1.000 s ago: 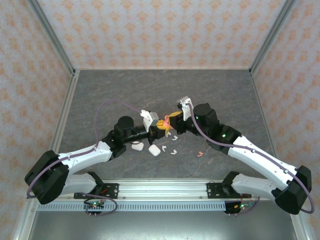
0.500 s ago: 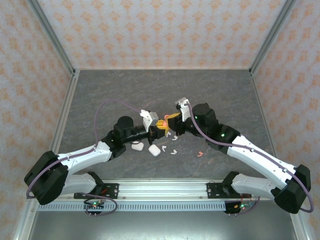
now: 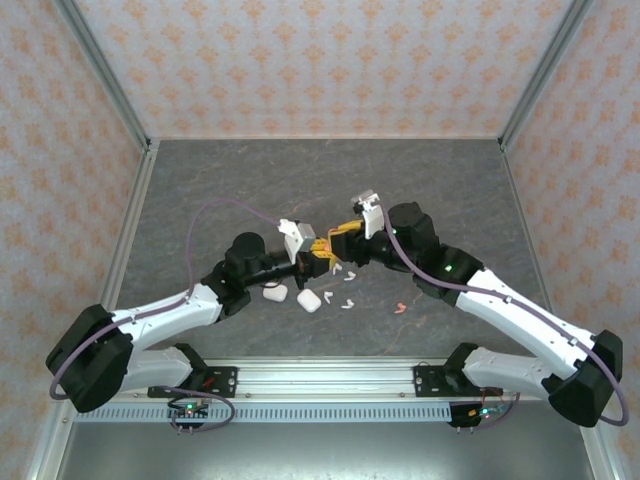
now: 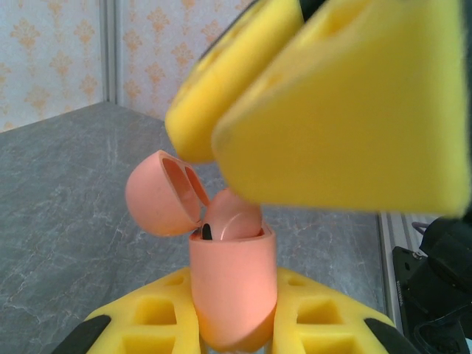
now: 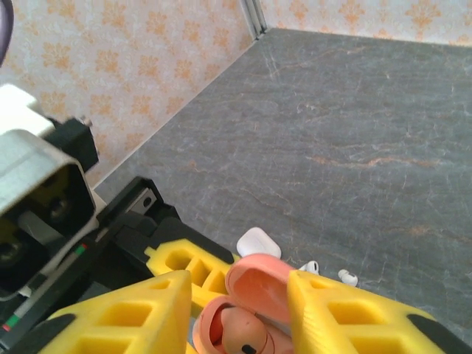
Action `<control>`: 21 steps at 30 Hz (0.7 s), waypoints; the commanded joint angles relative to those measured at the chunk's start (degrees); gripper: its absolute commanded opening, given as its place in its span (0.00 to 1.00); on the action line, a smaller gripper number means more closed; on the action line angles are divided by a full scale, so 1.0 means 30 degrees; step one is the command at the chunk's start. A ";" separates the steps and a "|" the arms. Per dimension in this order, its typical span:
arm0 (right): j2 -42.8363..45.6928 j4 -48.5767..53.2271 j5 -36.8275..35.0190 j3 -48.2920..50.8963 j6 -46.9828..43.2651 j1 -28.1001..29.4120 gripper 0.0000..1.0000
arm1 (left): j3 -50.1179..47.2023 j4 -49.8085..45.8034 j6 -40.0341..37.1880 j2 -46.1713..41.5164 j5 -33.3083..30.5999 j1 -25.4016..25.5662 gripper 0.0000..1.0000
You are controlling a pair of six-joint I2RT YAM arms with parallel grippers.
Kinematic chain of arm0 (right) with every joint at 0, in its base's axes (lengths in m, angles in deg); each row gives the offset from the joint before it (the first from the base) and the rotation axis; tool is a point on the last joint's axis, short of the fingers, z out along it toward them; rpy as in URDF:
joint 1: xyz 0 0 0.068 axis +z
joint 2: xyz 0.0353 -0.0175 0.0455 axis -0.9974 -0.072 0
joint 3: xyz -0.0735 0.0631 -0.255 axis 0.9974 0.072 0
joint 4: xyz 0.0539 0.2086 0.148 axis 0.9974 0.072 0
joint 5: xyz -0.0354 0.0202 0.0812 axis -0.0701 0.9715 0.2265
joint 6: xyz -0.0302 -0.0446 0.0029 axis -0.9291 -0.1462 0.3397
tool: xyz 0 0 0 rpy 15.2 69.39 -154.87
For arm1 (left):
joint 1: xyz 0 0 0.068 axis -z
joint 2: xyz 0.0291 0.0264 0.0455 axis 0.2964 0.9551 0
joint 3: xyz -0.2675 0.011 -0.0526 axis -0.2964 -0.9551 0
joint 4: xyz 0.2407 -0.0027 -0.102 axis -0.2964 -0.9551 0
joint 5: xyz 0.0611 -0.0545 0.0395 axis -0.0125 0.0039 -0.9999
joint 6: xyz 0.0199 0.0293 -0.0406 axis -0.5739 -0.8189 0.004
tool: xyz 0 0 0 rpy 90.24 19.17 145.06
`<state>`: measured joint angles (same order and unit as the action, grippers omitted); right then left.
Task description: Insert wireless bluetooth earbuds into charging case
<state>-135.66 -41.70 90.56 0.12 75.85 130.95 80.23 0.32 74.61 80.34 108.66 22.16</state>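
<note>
My left gripper (image 4: pixel 232 330) is shut on a salmon-pink charging case (image 4: pixel 232 287) and holds it upright above the table. The case's lid (image 4: pixel 158 193) is swung open to the left. One pink earbud (image 4: pixel 236 219) sits in the case's mouth, its rounded top sticking out. My right gripper (image 5: pixel 240 317) hovers just above the case, open, its yellow fingers (image 4: pixel 346 110) on either side of the lid (image 5: pixel 262 284) with nothing between them. In the top view the two grippers meet at mid-table, left (image 3: pixel 316 258) and right (image 3: pixel 340 236).
Two white cases (image 3: pixel 274 294) (image 3: pixel 309 300) lie just in front of the grippers. Loose white earbuds (image 3: pixel 345 303) (image 5: pixel 310 266) are scattered beside them, and a salmon-pink earbud (image 3: pixel 399 308) lies further right. Patterned walls enclose the grey table (image 3: pixel 250 180).
My right gripper has gone from shut to open and lifted slightly, leaving the pink earbud in the case. The left gripper has kept still with the case.
</note>
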 commanded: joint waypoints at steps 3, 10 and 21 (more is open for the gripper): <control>0.0303 0.1498 -0.0638 -0.2096 0.0158 -0.0218 0.45 | 0.0029 0.1079 -0.0412 -0.0869 -0.0616 0.0227 0.00; 0.1049 0.4165 -0.1809 -0.2943 0.2159 -0.2575 0.48 | -0.0326 0.1000 -0.0859 -0.1833 -0.2103 0.0227 0.00; 0.1406 0.8946 -0.4684 0.1335 0.7208 -0.5061 0.41 | -0.0474 -0.0824 -0.2308 -0.3620 -0.3817 0.0227 0.00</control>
<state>-131.53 -21.64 80.05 0.84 91.63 115.98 79.40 -1.18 70.08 71.16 99.55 22.16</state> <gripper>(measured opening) 0.416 0.186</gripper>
